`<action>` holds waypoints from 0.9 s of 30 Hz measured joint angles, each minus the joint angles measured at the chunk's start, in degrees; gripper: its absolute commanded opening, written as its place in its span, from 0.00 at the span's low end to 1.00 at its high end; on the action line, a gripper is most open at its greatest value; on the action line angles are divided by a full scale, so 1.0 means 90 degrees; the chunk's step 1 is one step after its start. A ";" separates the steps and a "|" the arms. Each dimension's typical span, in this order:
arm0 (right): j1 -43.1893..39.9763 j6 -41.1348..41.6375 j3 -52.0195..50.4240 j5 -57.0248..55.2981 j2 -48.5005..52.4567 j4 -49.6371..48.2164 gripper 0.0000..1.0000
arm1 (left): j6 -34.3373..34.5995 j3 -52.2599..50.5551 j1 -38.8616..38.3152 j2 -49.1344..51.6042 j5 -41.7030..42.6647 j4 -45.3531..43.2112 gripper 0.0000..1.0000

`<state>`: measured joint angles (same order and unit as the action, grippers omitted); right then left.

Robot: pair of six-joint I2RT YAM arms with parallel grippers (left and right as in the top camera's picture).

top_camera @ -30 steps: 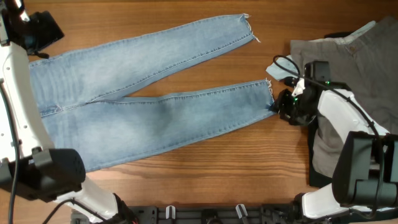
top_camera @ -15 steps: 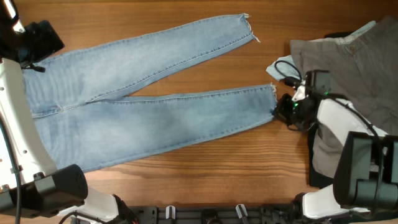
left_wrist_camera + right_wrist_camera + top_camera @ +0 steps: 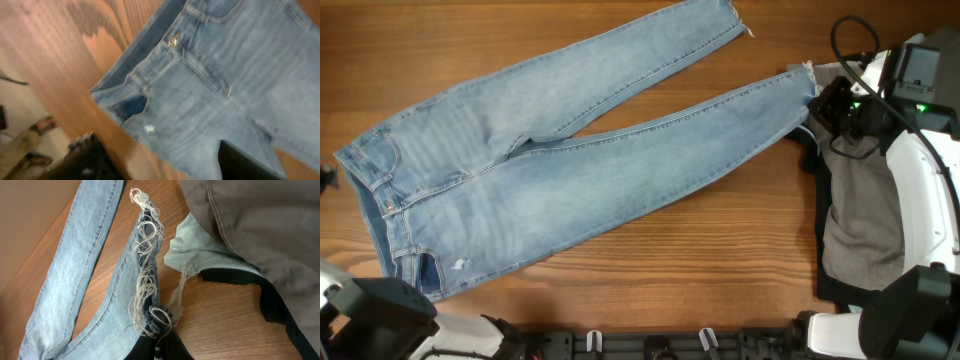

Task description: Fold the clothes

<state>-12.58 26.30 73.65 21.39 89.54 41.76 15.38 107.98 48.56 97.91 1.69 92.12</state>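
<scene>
Light-blue jeans [image 3: 570,170] lie flat and slanted across the table, waistband [image 3: 370,175] at the left, both legs running up to the right. My right gripper [image 3: 814,106] is shut on the frayed hem [image 3: 147,287] of the nearer leg, the threads bunched at its fingertips [image 3: 160,342]. In the left wrist view my left gripper [image 3: 157,142] hangs open over the waistband corner [image 3: 135,95] and button [image 3: 173,41], with nothing held. The arm itself barely shows in the overhead view.
A large grey garment [image 3: 865,200] lies at the right edge on black cloth [image 3: 280,312], with a pale-blue cloth [image 3: 197,255] poking out beside the held hem. Bare wood table [image 3: 700,270] shows in front of the jeans. The arm bases stand at the near edge.
The right gripper has closed on the hem and pulled it up and to the right, dragging the jeans straighter. The left arm has swung off the top-left corner, leaving the waistband uncovered.
</scene>
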 measured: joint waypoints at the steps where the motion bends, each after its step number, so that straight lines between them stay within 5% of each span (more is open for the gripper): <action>1: 0.0000 0.0007 0.0000 0.0000 0.0000 0.0007 0.04 | 0.0027 -0.0253 0.0024 -0.0010 0.0019 -0.0287 0.07; 12: 0.0000 0.0141 0.0000 0.0068 0.0000 -0.0073 0.05 | 0.0155 -0.5872 0.0034 0.0066 0.0520 -0.6047 0.04; 21: 0.0180 0.0464 0.0000 0.0243 0.0000 -0.0517 0.05 | 0.0420 -0.6484 -0.0928 0.0665 0.0702 -0.9763 0.04; 24: 0.0529 0.0568 0.0000 0.0168 0.0000 -0.0563 0.05 | 0.0478 -0.5838 -0.1484 0.1039 0.0364 -0.9432 0.09; 27: 0.0602 0.0750 0.0000 0.0070 0.0000 -0.0573 0.05 | 0.0508 -0.4714 -0.1562 0.1251 0.0323 -0.7274 0.22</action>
<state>-7.16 33.06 73.65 22.02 89.54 36.60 19.94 65.56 34.50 109.16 4.60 26.65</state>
